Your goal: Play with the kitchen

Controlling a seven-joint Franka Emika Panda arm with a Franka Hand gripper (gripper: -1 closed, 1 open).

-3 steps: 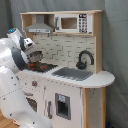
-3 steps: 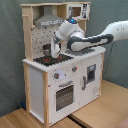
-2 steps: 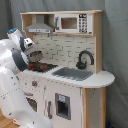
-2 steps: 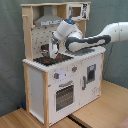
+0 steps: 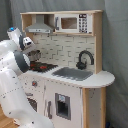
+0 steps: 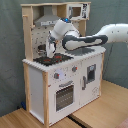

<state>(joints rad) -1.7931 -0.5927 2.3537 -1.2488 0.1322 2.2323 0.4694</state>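
Note:
The kitchen [image 5: 70,85] [image 6: 60,85] is white and light wood, with a black-red hob [image 5: 42,66] [image 6: 52,59], a black faucet [image 5: 85,59] over the sink [image 5: 72,73], a grey hood [image 5: 40,23] [image 6: 47,20] and a small microwave [image 5: 75,22] [image 6: 77,11]. Its oven door [image 6: 64,95] is closed under the knobs [image 6: 57,76]. My gripper [image 6: 50,50] [image 5: 30,47] points down over the hob's back part, under the hood. A small grey pot-like thing [image 5: 34,54] stands right by it; whether they touch is unclear.
The kitchen stands on a light wooden table [image 6: 102,107] in front of a grey curtain [image 6: 10,50]. My white arm reaches in from the second exterior view's right, above the counter and sink. In the first exterior view its bulky links [image 5: 12,85] fill the left side.
The wrist has shifted toward the second exterior view's left a little, with the gripper still at the same height over the hob. The kitchen itself looks unchanged.

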